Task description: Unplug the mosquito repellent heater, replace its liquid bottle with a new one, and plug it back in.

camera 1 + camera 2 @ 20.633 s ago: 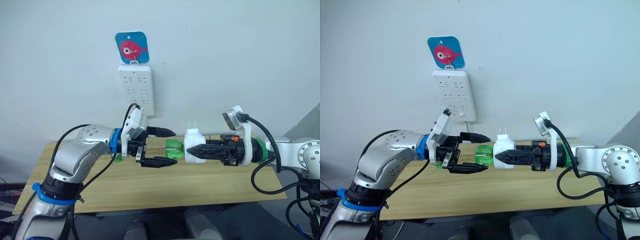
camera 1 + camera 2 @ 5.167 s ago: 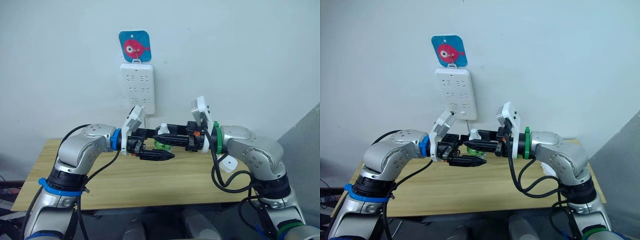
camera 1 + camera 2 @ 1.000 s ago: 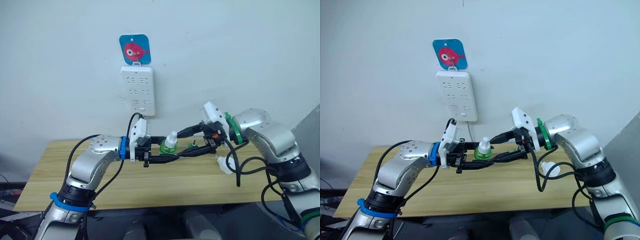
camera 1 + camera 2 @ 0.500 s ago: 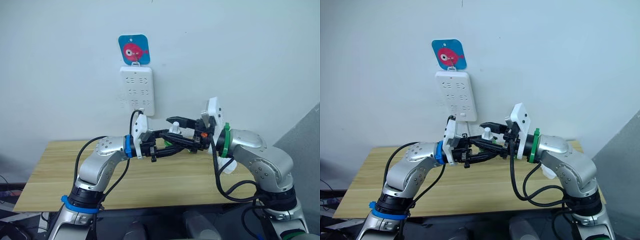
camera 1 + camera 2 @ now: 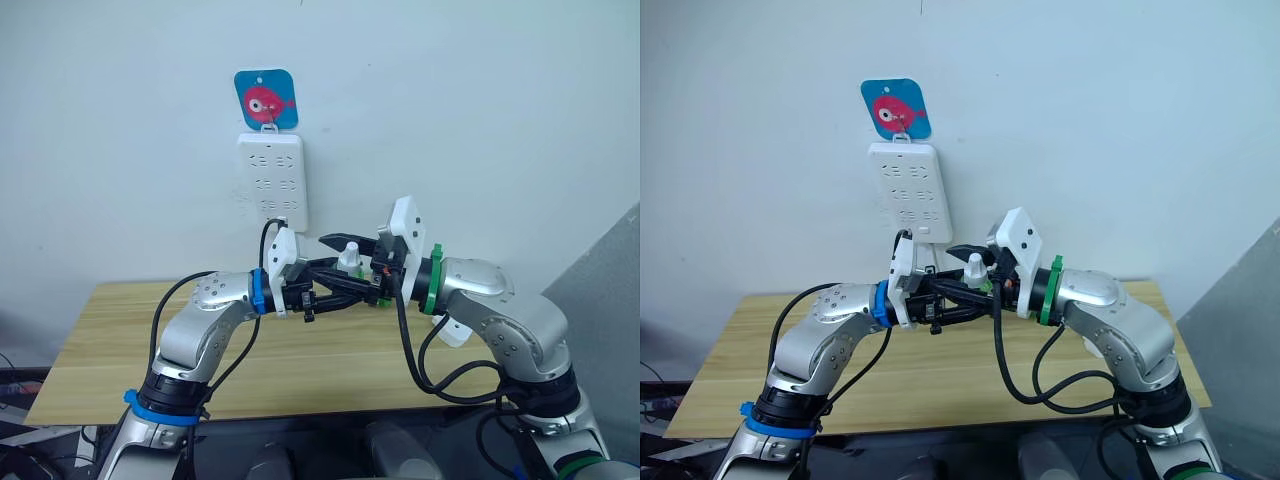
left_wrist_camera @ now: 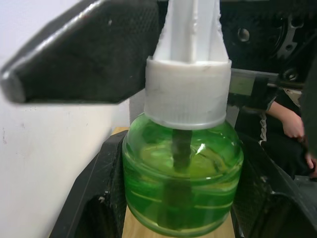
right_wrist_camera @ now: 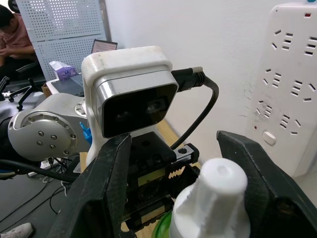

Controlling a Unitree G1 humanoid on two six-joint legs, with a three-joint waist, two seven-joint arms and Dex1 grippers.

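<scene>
Light wood table (image 5: 120, 330) sits under a long white power strip (image 5: 273, 180) on the wall. Below the strip, the left gripper (image 5: 335, 285) is clamped on a round green glass liquid bottle (image 6: 182, 178) with a ribbed white cap. The right gripper (image 7: 188, 198) straddles that cap, fingers spread, not touching. The white rounded mosquito repellent heater (image 5: 452, 331) lies right of the strip, on the table

My two arms meet above the wooden table (image 5: 940, 375), my left gripper (image 5: 975, 300) reaching in from the left and my right gripper (image 5: 962, 255) from the right. Between them sits the green liquid bottle (image 5: 977, 272) with its white cap upright, my left fingers closed on its body and my right fingers spread either side of the cap. On the far wall hangs the white power strip (image 5: 909, 190) under a blue fish hook (image 5: 895, 109). A white object (image 5: 1096, 345) lies on the table behind my right arm
</scene>
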